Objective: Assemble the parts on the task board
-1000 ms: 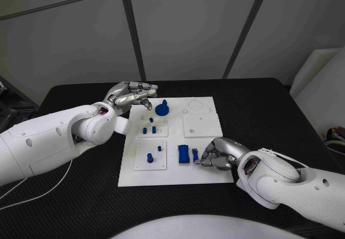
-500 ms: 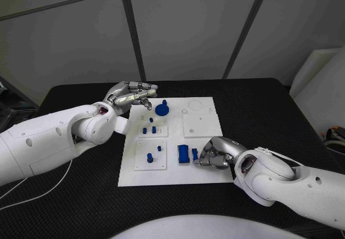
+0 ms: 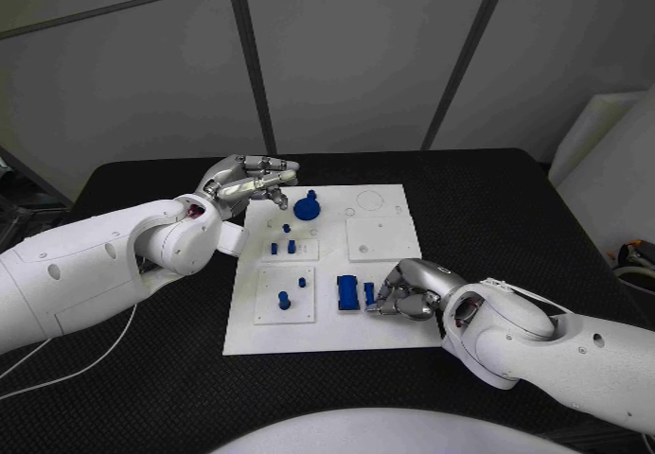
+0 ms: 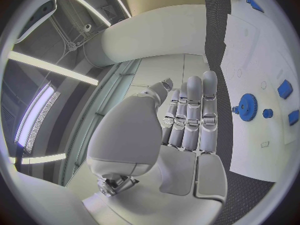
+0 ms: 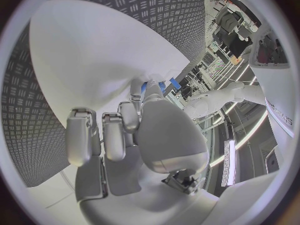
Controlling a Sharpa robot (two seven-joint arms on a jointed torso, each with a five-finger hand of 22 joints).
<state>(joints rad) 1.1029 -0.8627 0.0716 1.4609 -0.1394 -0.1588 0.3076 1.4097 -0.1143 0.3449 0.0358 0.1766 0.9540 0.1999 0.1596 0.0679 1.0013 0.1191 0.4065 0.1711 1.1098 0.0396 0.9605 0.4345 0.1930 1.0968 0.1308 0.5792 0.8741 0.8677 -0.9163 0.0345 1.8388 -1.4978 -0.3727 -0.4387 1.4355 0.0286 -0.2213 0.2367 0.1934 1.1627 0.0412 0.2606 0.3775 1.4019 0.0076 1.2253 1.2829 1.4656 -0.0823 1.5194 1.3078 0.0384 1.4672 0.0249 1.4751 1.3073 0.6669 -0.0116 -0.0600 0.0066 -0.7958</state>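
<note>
Black textured cloth covers the table (image 3: 164, 369) in front of me, with pale grey wall panels behind it. On the middle of that table lies the white rectangular task board (image 3: 322, 326), carrying several small white sub-plates and the small blue plastic parts.

My left hand (image 3: 253, 182) hangs over the board's far left corner. Its silver fingers (image 4: 195, 115) lie straight and close side by side in the left wrist view, with nothing between them that I can see. Just beside it lies the blue toothed gear (image 3: 309, 205), flat on the board's far left area, apart from my fingertips. Nearer to me sit a few short blue pegs (image 3: 283, 248) on a small white sub-plate, and two more blue pegs (image 3: 286, 299) on the sub-plate nearest my left side.

My right hand (image 3: 410, 290) hangs over the board's near right part, fingers curled down towards a pair of blue rectangular blocks (image 3: 351, 291) that stand side by side. My fingertips point towards the nearer block, and the right wrist view shows blue just past them, but whether I actually grip it I cannot tell.
</note>
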